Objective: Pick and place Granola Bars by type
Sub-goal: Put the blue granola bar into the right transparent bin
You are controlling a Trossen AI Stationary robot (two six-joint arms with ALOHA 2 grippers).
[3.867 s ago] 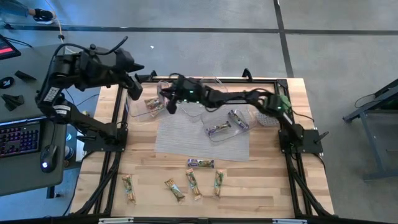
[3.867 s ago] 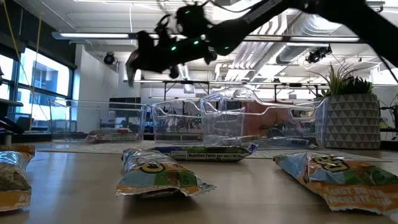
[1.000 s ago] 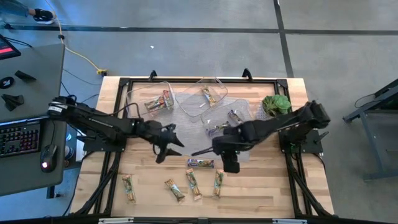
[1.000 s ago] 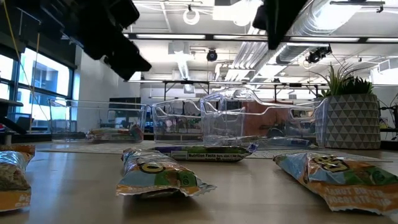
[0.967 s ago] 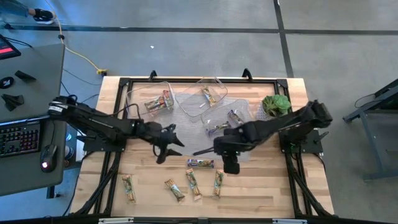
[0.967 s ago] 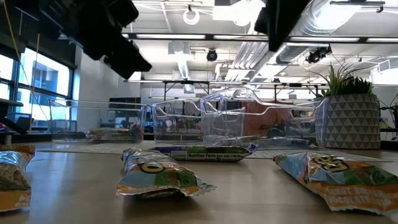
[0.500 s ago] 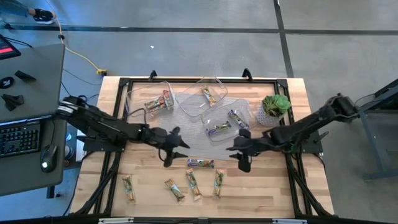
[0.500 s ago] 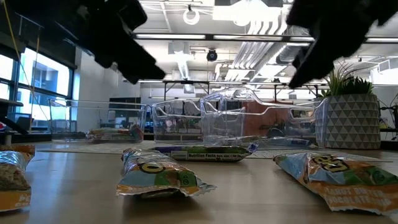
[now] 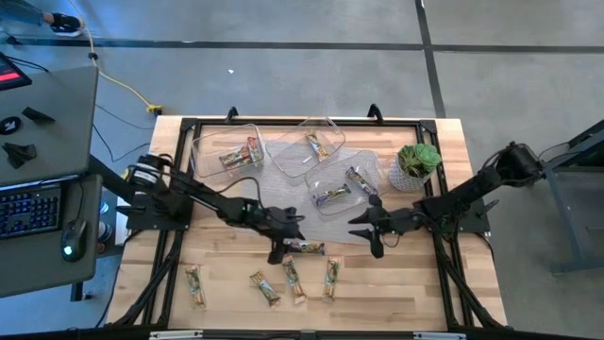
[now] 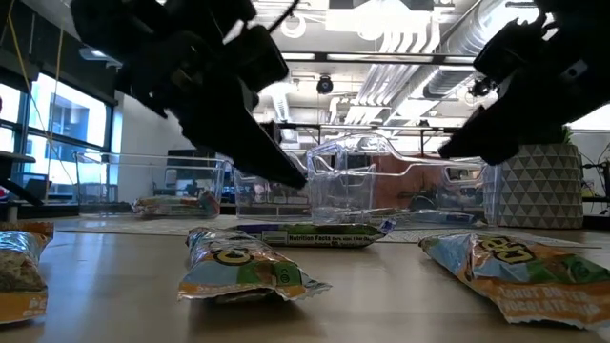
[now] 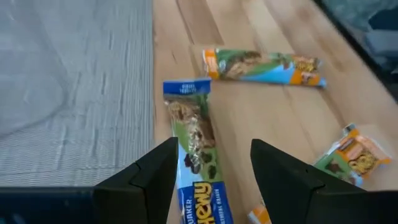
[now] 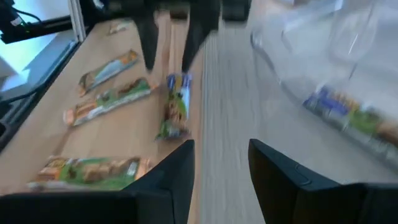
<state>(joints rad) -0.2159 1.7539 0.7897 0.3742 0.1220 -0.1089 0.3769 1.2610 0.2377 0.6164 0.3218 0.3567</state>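
Observation:
My left gripper (image 9: 282, 247) (image 11: 212, 147) hangs open, low over the wood just near of the grey mat. Its fingers stand on either side of a blue-and-green wrapped granola bar (image 9: 306, 248) (image 11: 193, 134), which lies flat on the table; in the low view its tips (image 10: 286, 174) stay above that bar (image 10: 315, 232). My right gripper (image 9: 374, 229) (image 12: 222, 147) is open too, over the mat's near right corner, and faces that same bar (image 12: 175, 106). Several green-tan bars (image 9: 294, 280) lie flat along the near edge.
Three clear tubs stand on the far part of the mat (image 9: 283, 203): one with red-pink bars (image 9: 226, 153), one with a green-tan bar (image 9: 312, 146), one with purple bars (image 9: 344, 184). A potted plant (image 9: 418, 162) stands at the right. A black frame rims the table.
My left gripper has moved toward the table's right and near edge and come down over the blue-and-green bar. My right gripper has drawn back from the tubs toward the table's right and near edge, its arm stretching out low. The bars have stayed where they were.

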